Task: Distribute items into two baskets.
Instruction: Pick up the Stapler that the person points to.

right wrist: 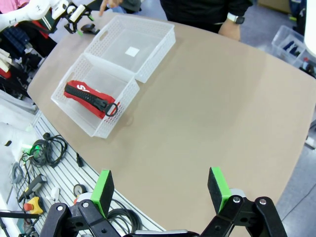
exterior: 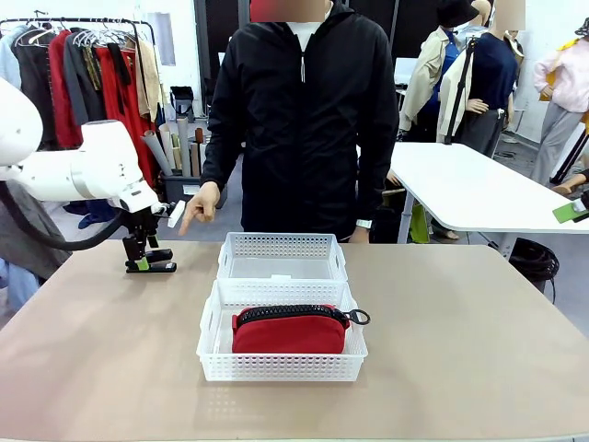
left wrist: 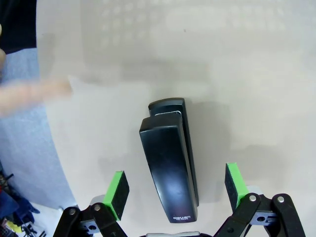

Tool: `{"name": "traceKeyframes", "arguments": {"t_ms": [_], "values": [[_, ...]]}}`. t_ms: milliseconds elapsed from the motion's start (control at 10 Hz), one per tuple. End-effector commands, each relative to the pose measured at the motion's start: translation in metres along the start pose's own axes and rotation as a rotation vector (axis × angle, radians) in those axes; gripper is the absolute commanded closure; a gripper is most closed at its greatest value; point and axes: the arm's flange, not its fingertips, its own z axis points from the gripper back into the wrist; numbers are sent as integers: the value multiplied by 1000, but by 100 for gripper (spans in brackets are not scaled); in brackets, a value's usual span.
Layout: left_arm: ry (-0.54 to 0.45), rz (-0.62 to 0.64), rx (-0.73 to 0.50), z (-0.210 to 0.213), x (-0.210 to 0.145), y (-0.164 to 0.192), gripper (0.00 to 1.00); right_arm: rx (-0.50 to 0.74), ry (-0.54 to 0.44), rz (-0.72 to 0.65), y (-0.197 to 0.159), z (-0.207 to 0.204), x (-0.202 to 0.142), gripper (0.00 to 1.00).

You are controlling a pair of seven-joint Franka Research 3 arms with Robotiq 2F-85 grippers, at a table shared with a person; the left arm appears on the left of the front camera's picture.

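One glossy black oblong stapler [left wrist: 170, 163]

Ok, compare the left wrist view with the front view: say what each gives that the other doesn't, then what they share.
Left wrist view: the stapler close up from above, print at its near end, lying between open jaws whose green pads stand clear of its sides. Front view: two white baskets end to end, the red pouch in the nearer one. Both: the stapler on the table and the person's hand pointing toward it.
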Motion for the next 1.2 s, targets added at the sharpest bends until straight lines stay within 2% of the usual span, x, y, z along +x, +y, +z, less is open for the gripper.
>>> {"name": "traceKeyframes", "arguments": {"t_ms": [0, 500, 600, 700, 800, 1100], "values": [[16, -17, -30, 0, -1, 8, 0, -1, -1, -6, 0, 0, 1, 0], [42, -2, -44, -8, -3, 13, 0, -1, -1, -6, 0, 0, 1, 0], [40, -2, -48, -9, -3, 14, 8, -1, -1, -6, 0, 0, 1, 0], [39, -2, -52, -9, -3, 14, 17, -1, -1, -6, 0, 0, 1, 0], [39, -3, -52, -9, -3, 14, 33, -1, -1, -6, 0, 0, 1, 0], [56, -2, -60, -9, -3, 12, 93, -1, -1, -6, 0, 0, 1, 0]]}}
